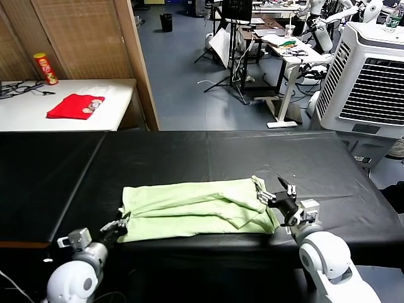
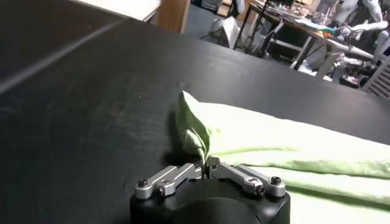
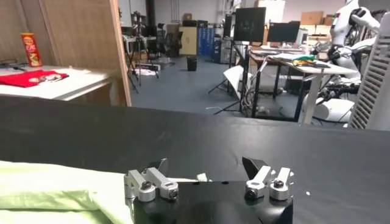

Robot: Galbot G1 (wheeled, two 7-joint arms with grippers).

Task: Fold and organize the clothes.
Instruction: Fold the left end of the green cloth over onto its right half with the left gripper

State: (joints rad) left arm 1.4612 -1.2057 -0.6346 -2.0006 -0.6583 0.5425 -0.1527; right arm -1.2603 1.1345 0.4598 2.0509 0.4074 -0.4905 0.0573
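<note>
Covering most of the head view, the black table (image 1: 189, 158) carries the pale green T-shirt (image 1: 196, 211), which lies already folded into a long flat band near the front edge, stretching from one gripper to the other. Beyond it stand a white side table (image 1: 120, 101), with a small red cloth (image 1: 76, 106) and a red-and-yellow canister (image 1: 45, 68), and a white ribbed cooler unit (image 1: 372, 76) to the right.

My read is that the shirt is thin, light and limp: it creases readily, will sag from any single point and will hold no shape, so it wants to be taken at the end corners, both layers together, and kept taut between the two arms.

Midway along the band's left end, the left gripper (image 2: 207, 170) has its fingers pressed together on a bunched bit of fabric, which rises in a small peak just ahead of the tips. At the right end, the right gripper (image 3: 207, 173) stands with its fingers spread wide, just beside the cloth edge and holding nothing.

No brand or lettering can be read on the shirt; the canister's label is too small to make out.
</note>
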